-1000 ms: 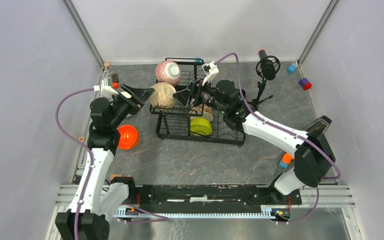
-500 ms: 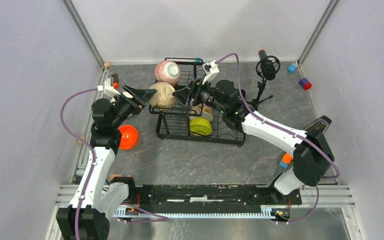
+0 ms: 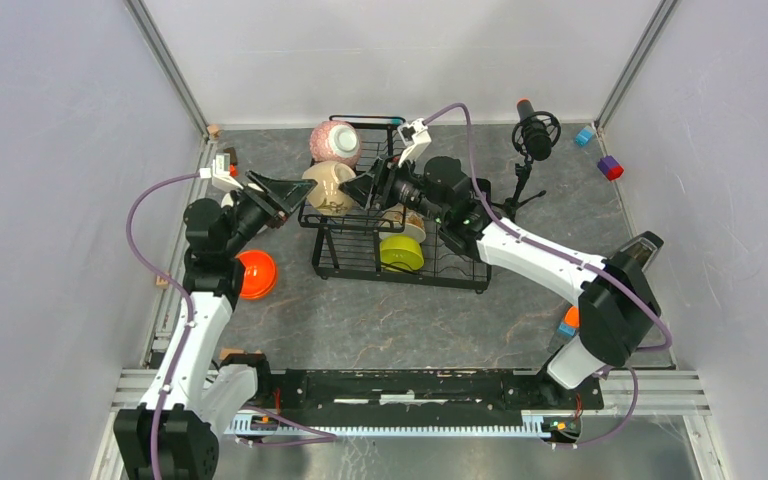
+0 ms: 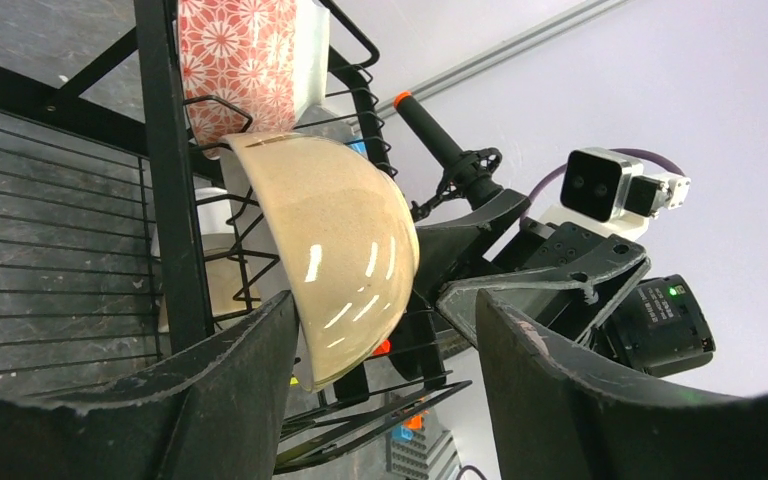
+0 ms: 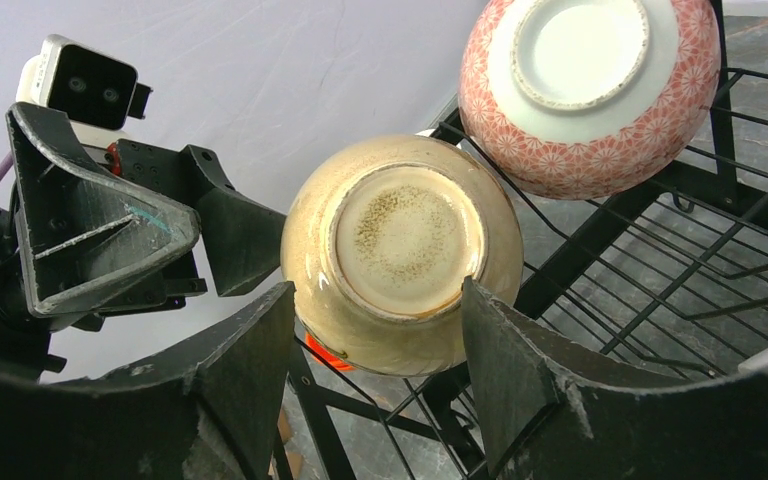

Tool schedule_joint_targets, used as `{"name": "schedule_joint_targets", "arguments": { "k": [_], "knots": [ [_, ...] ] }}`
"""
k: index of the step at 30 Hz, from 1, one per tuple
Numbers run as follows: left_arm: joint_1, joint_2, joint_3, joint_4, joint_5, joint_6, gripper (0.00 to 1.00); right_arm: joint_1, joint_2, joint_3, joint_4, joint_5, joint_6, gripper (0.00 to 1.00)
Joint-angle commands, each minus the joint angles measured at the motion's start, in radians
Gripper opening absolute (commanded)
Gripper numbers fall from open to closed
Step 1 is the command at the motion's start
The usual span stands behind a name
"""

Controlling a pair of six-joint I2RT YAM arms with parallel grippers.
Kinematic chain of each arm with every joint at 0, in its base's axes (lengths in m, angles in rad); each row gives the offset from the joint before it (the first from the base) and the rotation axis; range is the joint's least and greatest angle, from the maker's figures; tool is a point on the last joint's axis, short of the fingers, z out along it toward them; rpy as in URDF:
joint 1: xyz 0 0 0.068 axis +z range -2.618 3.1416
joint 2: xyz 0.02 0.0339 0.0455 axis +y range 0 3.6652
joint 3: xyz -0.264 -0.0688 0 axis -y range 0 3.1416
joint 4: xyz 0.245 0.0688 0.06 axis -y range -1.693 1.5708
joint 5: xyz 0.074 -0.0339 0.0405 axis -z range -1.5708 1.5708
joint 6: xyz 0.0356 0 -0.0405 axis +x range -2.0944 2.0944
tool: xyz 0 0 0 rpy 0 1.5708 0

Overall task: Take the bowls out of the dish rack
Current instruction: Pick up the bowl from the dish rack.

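Care matters here: our left gripper (image 4: 380,390) and right gripper (image 5: 375,380), both spread and clasping nothing, flank the glossy beige ceramic bowl (image 3: 326,188) tilted on the black wire dish rack's (image 3: 440,277) upper shelf; we should let one close squarely across its rim.

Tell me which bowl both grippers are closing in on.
The beige bowl, tipped at the dish rack's upper left corner, sits between the left gripper and right gripper. The pink-patterned bowl sits behind it.

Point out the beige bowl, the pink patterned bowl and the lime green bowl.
beige bowl (image 5: 403,240): right wrist view, its foot ring.
pink patterned bowl (image 5: 580,45): right wrist view, its white base.
lime green bowl (image 3: 401,253): top view, its side.
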Motion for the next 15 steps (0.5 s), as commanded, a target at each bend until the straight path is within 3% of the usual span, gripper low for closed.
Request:
{"name": "schedule_joint_targets", "arguments": {
  "k": [1, 15],
  "knots": [
    [0.004, 0.019, -0.001, 0.129, 0.071, -0.066, 0.70, -0.008, 0.038, 0.028, -0.044, 0.009, -0.011, 0.67],
    [-0.014, 0.066, -0.015, 0.243, 0.112, -0.123, 0.65, -0.012, 0.034, -0.012, -0.016, -0.018, 0.005, 0.64]
  ]
}}
